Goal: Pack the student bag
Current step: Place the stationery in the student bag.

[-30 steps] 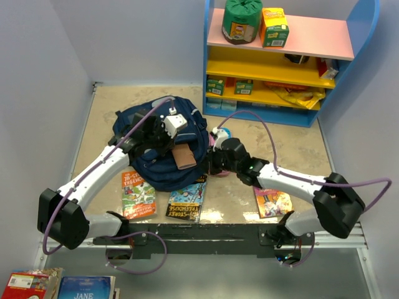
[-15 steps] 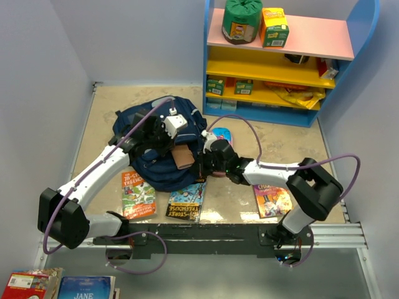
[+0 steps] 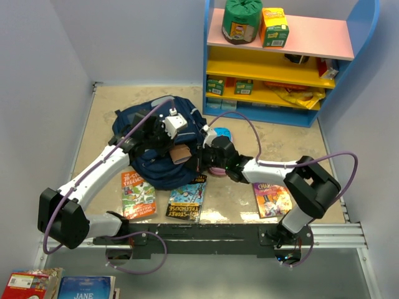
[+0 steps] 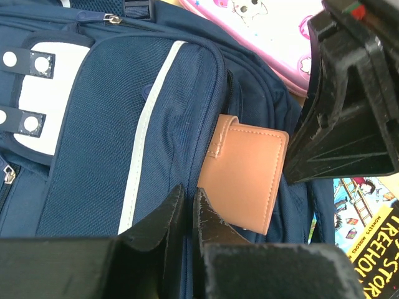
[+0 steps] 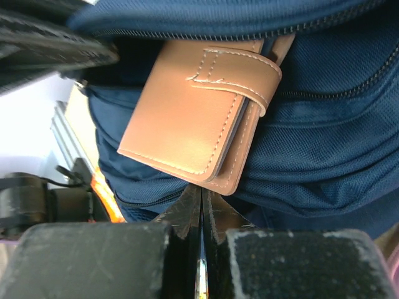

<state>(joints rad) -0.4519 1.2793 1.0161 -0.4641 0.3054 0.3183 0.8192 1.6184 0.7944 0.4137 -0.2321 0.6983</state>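
Observation:
The student bag (image 3: pixel 138 124), navy with white patches, lies at the table's middle left. A tan leather wallet (image 3: pixel 181 154) sticks halfway out of its zip pocket (image 4: pixel 246 177). My left gripper (image 4: pixel 189 199) is shut on the navy fabric at the pocket's edge, right beside the wallet. My right gripper (image 5: pixel 202 196) is shut, with nothing between its fingers. Its tips touch the wallet's (image 5: pixel 187 118) outer edge. In the top view the right gripper (image 3: pixel 201 158) meets the bag from the right, and the left gripper (image 3: pixel 163 144) reaches over the bag.
A pink pencil case (image 3: pixel 222 134) lies just right of the bag, behind my right wrist. Three books (image 3: pixel 137 194) (image 3: pixel 187 199) (image 3: pixel 272 199) lie along the near edge. A blue shelf unit (image 3: pixel 280 62) with boxes stands at the back right.
My right gripper has swung left to the bag and come against the wallet. Less of the wallet shows outside the pocket. The left arm has stayed put.

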